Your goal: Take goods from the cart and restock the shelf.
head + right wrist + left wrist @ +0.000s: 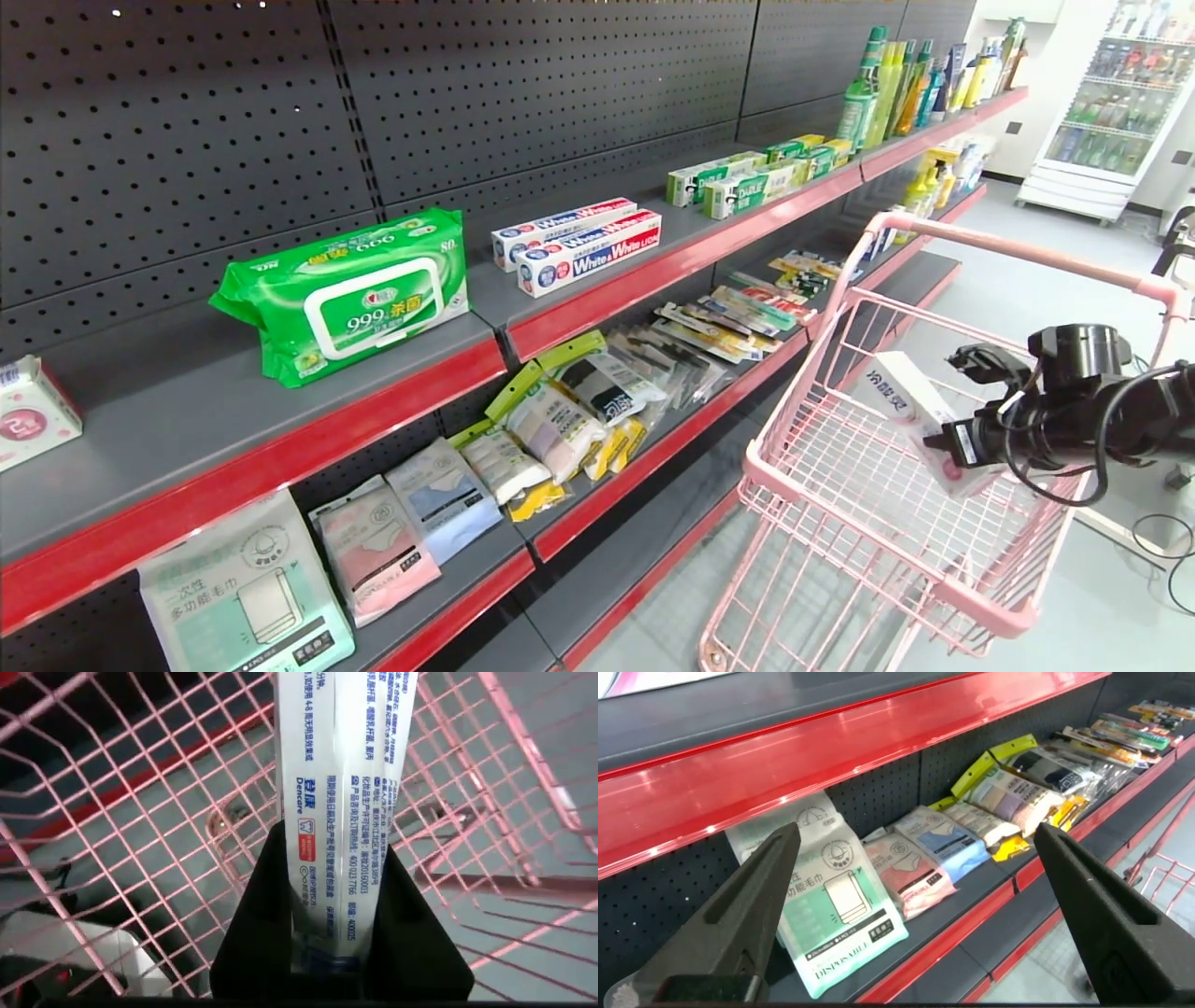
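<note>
Caught the right claw (945,446) clamped on a white toothpaste box (898,399), held tilted between the wire walls of the pink cart (936,597), with mesh close on every side and the fingers (266,915) pinching the box's long sides. Found the left claw (915,835) spread wide with nothing in it, facing the soft packs (924,863) on the lower shelf (971,917), just behind its red lip. Spotted a strip of bare grey floor (672,597) between the cart and the shelf fronts. Marked open grey deck on the upper shelf (168,411), left of the green wipes pack (350,294). Noted red-and-white toothpaste boxes (583,247) near the red edge, and more bare deck beyond them. Made out bottles (887,89) farther along, and a glass-door cooler (1102,103) at the aisle's end.
</note>
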Tool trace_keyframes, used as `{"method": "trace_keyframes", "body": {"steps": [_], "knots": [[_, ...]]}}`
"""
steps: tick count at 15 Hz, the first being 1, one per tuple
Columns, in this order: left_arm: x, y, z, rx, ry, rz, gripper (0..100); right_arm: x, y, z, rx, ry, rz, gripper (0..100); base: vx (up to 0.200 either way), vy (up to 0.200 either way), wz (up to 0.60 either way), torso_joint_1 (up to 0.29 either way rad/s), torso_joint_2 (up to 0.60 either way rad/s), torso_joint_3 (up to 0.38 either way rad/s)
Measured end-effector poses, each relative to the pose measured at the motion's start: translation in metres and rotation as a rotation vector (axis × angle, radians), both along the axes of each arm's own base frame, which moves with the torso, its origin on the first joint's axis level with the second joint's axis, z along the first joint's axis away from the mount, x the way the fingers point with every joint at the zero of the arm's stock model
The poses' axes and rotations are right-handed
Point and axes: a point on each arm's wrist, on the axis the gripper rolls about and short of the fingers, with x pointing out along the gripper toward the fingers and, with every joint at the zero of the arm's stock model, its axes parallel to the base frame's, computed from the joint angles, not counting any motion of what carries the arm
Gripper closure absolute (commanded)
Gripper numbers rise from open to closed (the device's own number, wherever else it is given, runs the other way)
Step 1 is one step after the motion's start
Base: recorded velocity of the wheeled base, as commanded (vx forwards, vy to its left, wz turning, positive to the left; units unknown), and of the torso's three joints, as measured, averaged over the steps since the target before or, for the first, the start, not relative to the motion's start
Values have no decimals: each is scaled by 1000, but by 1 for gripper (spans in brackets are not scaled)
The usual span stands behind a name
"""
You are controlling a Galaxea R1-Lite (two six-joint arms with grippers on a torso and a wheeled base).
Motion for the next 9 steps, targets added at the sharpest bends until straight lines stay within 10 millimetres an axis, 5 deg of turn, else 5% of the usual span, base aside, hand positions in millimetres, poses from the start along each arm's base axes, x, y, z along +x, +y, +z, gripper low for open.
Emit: {"method": "trace_keyframes", "body": {"steps": [3,9], "knots": [[0,0,0,0,0,0,0,-17,11,37,-9,-68,-135,100,0,0,0,0,0,0],[0,0,0,0,0,0,0,-93,44,93,-52,-203,-215,100,0,0,0,0,0,0]]}}
